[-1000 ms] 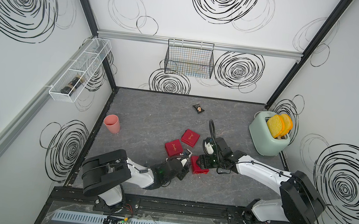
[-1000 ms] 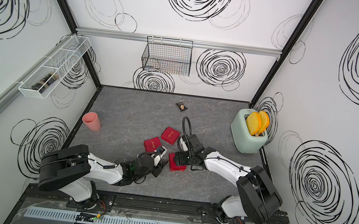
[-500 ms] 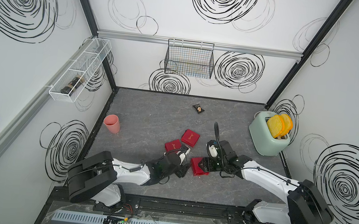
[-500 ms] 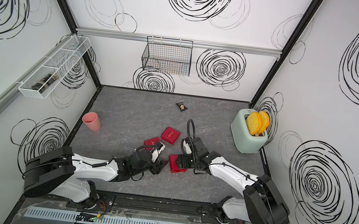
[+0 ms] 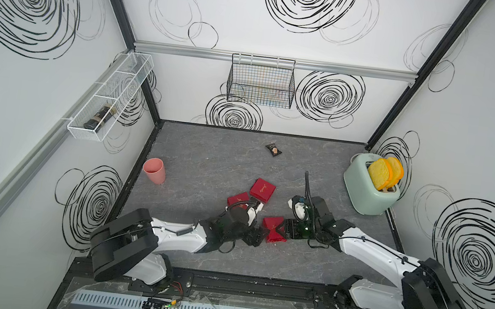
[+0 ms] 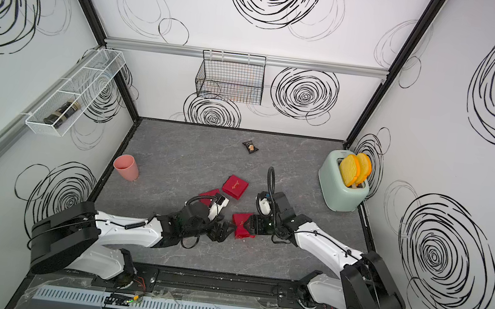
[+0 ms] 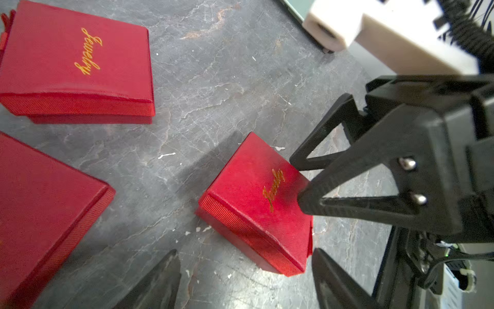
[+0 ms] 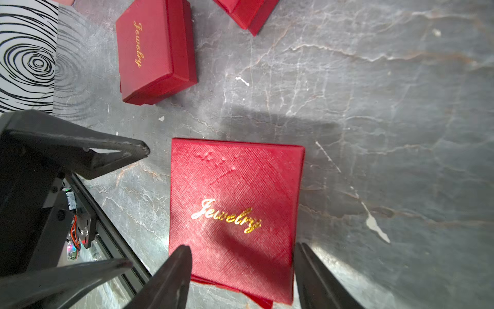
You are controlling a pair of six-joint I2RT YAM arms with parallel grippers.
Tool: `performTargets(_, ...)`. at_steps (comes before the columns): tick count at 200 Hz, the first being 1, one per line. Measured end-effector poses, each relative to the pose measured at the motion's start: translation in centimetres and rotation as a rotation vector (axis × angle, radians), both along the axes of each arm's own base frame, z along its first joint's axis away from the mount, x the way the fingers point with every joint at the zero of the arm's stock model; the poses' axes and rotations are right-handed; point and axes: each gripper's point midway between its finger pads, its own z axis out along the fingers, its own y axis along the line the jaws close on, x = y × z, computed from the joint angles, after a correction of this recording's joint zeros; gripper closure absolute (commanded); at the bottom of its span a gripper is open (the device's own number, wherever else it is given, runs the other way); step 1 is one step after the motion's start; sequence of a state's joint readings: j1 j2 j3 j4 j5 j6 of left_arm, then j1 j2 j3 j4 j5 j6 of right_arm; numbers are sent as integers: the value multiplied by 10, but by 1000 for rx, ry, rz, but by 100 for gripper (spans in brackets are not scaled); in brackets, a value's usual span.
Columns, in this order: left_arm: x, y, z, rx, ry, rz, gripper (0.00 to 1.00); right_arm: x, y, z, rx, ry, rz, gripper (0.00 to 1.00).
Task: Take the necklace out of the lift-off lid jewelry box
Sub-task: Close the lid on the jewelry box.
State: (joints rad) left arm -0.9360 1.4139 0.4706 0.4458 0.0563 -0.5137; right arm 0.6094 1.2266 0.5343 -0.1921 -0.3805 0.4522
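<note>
A small red jewelry box [image 5: 272, 224] [image 6: 242, 229] with gold lettering lies on the grey table between both grippers, lid on. The necklace is hidden. My right gripper [image 8: 242, 270] [image 5: 282, 230] is open across the box's end. One fingertip [image 8: 180, 256] is over the lid [image 8: 235, 187], the other [image 8: 303, 264] is beside its edge. A strip of the base [image 8: 240, 290] shows under the lid. My left gripper [image 7: 244, 278] [image 5: 257, 237] is open and empty, with the near corner of the box [image 7: 254, 203] just ahead of its fingers.
Two other red boxes [image 5: 262, 189] [image 5: 237, 198] lie just behind the left gripper. A pink cup [image 5: 154, 171] stands at the left, a mint toaster [image 5: 370, 192] at the right and a small dark packet [image 5: 273, 149] at the back. A wire basket [image 5: 261, 81] and a white shelf [image 5: 112, 97] hang on the walls.
My left jaws have opened wide and the left arm has dropped lower and stretched out toward the box. My right jaws have narrowed a little. The box has stayed put.
</note>
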Motion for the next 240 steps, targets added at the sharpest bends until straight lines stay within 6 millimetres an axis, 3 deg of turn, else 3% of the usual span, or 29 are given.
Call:
performTargets(78,-3,-6,-2,-38,46,1,27,10,-10,10,-33,-77,-43,38)
performTargets(128,-6,-8,-7,-37,71,6,29,6,-11,-4,-48,-44,-38,45)
performTargets(240,-6,-22,-24,-77,143,-3,34,-5,6,-4,14,-36,15,59)
